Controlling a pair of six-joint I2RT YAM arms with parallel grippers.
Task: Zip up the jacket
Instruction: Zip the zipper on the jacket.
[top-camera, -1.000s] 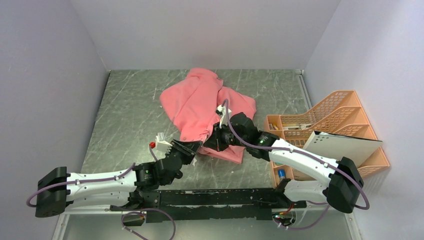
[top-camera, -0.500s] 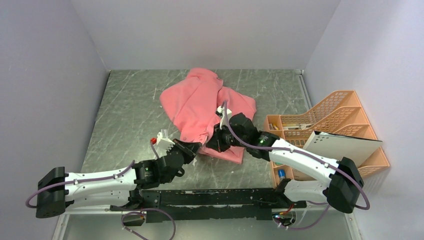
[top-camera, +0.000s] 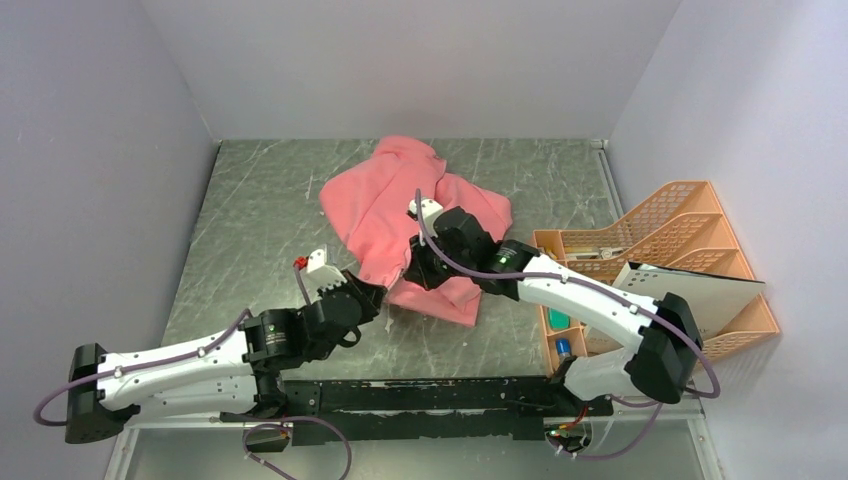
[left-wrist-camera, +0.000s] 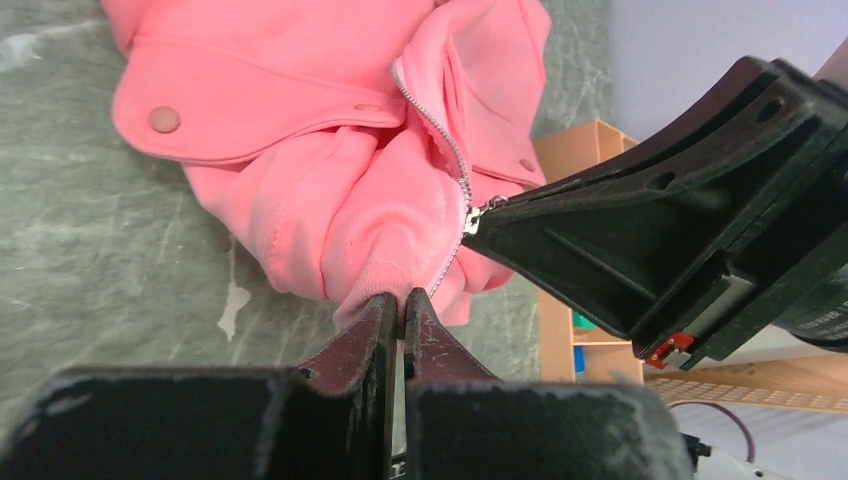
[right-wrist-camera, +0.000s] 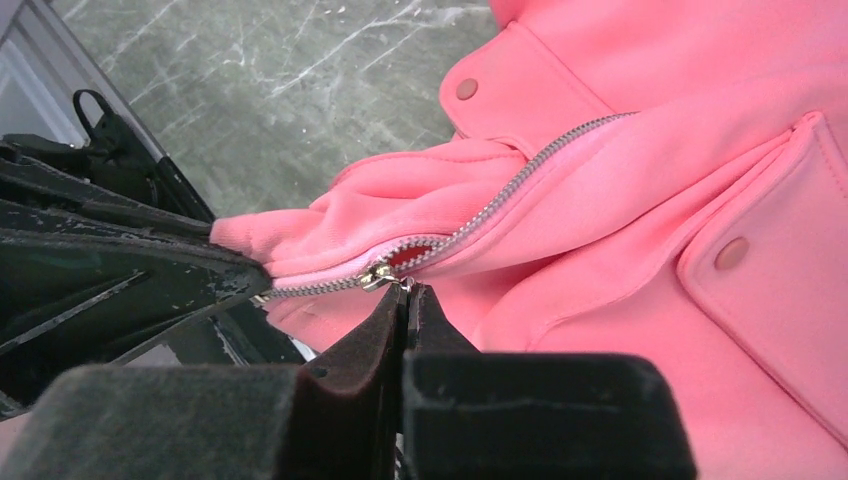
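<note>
The left gripper (left-wrist-camera: 400, 300) was clenched on the jacket's (top-camera: 385, 200) lower hem (left-wrist-camera: 375, 275), its two fingers pressed together with a fold of pink cloth pinched at their tips, just below the foot of the zipper (right-wrist-camera: 500, 205). The right gripper (right-wrist-camera: 405, 292) was clenched too, its tips meeting on the small metal zipper pull (right-wrist-camera: 378, 276), which sat low on the zipper, close to the hem. The two grippers were very near each other, tip toward tip. Above the pull the silver teeth ran up, parted, between two pink folds. A pocket flap (right-wrist-camera: 780, 260) with a round snap lay beside the zipper.

The jacket lay in a rumpled heap toward the far edge of the desk (top-camera: 260, 220), about midway between its left and right edges, and its hem reached back toward the desk's middle. An orange file rack (top-camera: 690, 215) stood along the right edge, apart from the jacket.
</note>
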